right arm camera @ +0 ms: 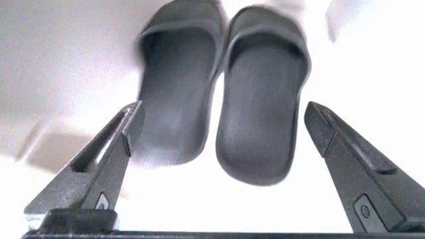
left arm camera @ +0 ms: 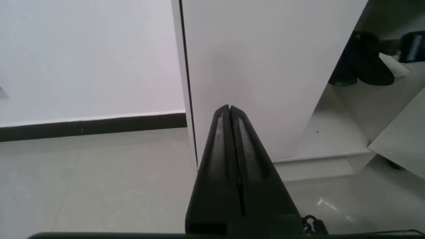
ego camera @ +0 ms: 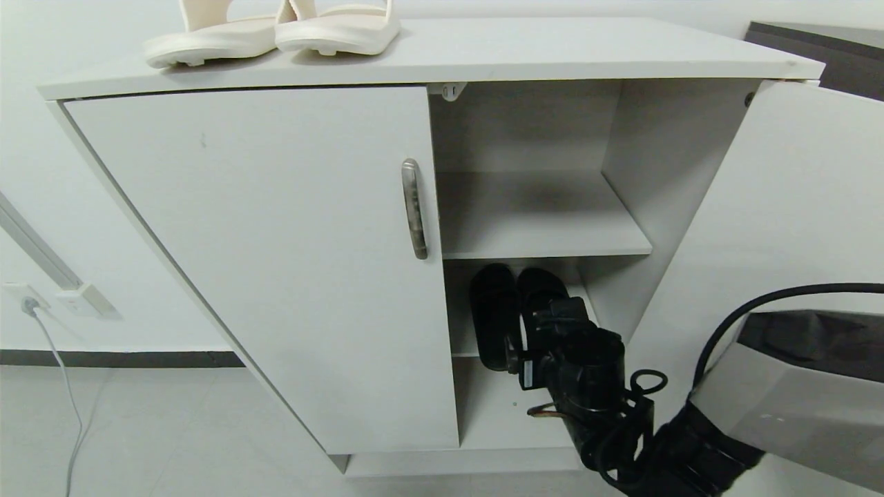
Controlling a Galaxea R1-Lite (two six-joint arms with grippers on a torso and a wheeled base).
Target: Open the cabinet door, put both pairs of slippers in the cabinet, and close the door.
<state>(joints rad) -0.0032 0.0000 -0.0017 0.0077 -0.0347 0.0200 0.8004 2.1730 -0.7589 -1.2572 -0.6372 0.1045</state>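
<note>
A: Where is the black pair of slippers now?

B: It lies side by side on the lower shelf inside the cabinet, behind the open right door. The right gripper is at the heels. Its 2 fingers stand wide, 1 on each side, and hold nothing.

A: So what is the step, in your opinion?

B: I think it is to take the arm out. It should go straight back with the fingers wide, so that they do not drag a heel. It should also mind the edge of the upper shelf above and the open door beside it.

A: And after this?

B: The white pair of slippers waits on top of the cabinet, so 1 pair is not yet inside. The left gripper is held out nearly level in front of the left door, with its fingers pressed together and empty.
</note>
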